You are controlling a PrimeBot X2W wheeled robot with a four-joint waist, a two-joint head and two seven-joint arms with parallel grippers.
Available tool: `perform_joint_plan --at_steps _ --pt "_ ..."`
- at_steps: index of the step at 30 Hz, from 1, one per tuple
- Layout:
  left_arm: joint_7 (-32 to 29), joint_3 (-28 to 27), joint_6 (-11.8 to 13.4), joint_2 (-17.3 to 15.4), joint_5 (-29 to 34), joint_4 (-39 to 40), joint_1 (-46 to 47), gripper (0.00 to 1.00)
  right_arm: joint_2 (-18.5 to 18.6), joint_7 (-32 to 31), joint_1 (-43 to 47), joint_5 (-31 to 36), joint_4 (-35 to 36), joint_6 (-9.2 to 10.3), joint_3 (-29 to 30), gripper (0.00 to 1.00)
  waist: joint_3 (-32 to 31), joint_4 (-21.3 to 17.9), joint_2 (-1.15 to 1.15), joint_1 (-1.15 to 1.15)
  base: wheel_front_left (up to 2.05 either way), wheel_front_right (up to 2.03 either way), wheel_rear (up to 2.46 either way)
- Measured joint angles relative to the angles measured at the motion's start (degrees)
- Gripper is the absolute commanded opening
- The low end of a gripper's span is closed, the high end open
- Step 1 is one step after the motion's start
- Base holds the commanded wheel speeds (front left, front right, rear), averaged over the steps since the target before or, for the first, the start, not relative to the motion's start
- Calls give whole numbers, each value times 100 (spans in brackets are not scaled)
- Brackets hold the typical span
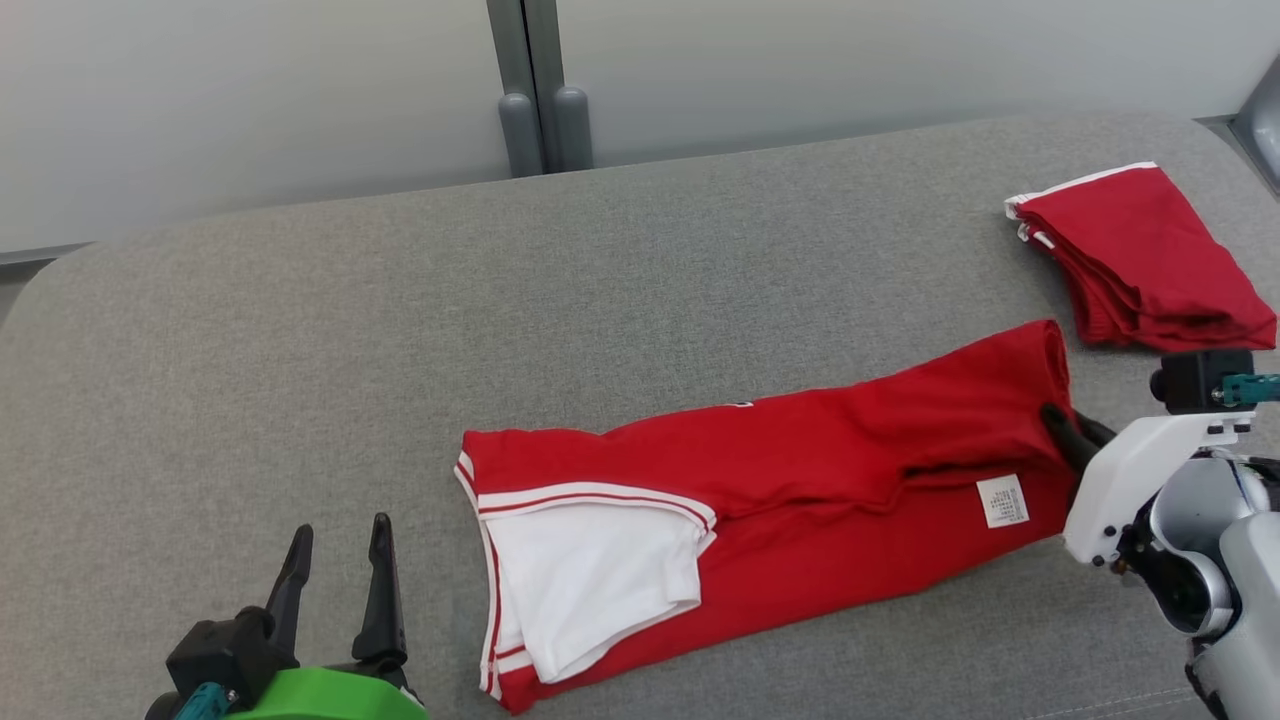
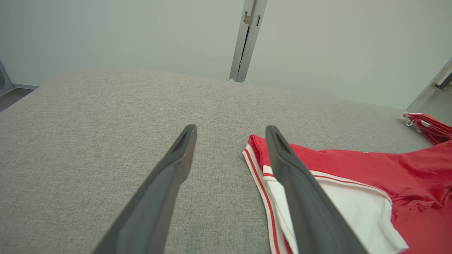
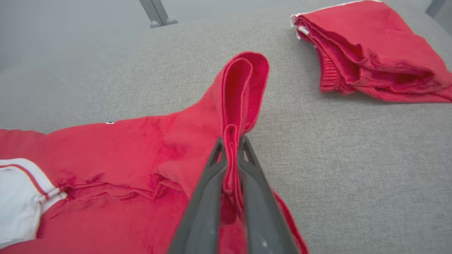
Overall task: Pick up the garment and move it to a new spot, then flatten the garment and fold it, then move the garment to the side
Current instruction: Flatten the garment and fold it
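The garment (image 1: 800, 470) is red with a white sleeve and red-and-white trim, lying folded lengthwise across the grey cushioned surface (image 1: 300, 350). My right gripper (image 1: 1062, 428) is shut on the garment's right-hand edge; in the right wrist view a doubled red fold (image 3: 243, 88) rises between the pinched fingertips of the right gripper (image 3: 231, 148). My left gripper (image 1: 340, 545) stands open at the lower left, just left of the garment's trimmed end. In the left wrist view the left gripper (image 2: 229, 135) has nothing between its fingers, and the garment (image 2: 353, 169) lies to their right.
A second red garment (image 1: 1140, 260) lies folded at the far right of the surface, also in the right wrist view (image 3: 370, 53). A grey post (image 1: 535, 90) and pale wall stand behind. The surface's left half is bare fabric.
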State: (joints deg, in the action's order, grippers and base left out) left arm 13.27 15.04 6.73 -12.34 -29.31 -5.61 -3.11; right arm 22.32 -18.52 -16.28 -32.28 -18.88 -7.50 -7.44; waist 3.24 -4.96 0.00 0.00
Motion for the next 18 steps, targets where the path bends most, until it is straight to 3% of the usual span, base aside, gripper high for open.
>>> perform_joint_plan --at_steps 10,18 --pt "41 66 -48 38 -32 -107 24 100 -345 -638 513 -558 1668 2 -628 0 -119 40 0 0 0 0 0" --pt "43 107 -69 37 -41 -151 29 100 -921 -933 598 -936 1984 3 -1166 0 -213 263 0 0 0 0 0"
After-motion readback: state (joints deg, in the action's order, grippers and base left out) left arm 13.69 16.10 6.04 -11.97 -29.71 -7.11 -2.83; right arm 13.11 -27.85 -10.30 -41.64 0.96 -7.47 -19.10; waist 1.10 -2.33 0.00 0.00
